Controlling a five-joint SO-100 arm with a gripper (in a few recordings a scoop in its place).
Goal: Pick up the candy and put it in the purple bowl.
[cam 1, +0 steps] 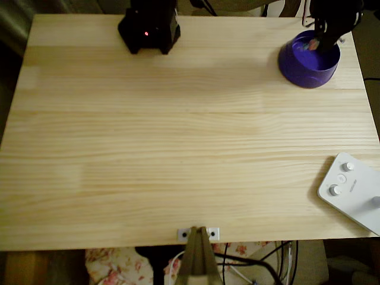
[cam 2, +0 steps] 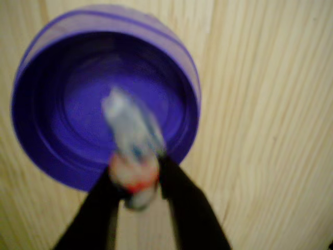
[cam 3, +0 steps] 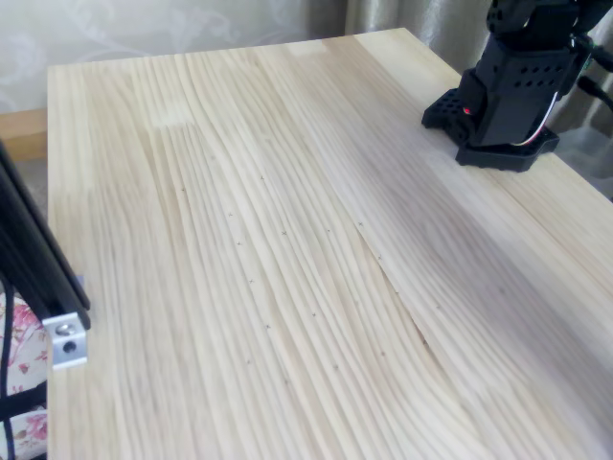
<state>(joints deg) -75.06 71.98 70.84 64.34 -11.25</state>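
Note:
The purple bowl point(cam 1: 309, 62) stands at the far right corner of the table in the overhead view, with the black gripper point(cam 1: 325, 37) hanging over its far rim. In the wrist view the bowl point(cam 2: 62, 120) lies right below the two black fingers point(cam 2: 184, 203). My gripper point(cam 2: 136, 179) is opening around the candy point(cam 2: 130, 130), a blurred whitish sweet with a red and dark end. The candy sticks out forward over the bowl's inside. A small coloured speck of the candy point(cam 1: 312, 44) shows above the bowl in the overhead view.
A white device with knobs point(cam 1: 353, 190) lies at the table's right edge. The arm's black base point(cam 1: 148, 27) point(cam 3: 508, 96) sits at the far edge. A metal bracket point(cam 1: 199, 233) is clamped to the near edge. Bare wood point(cam 1: 178, 136) spans the middle.

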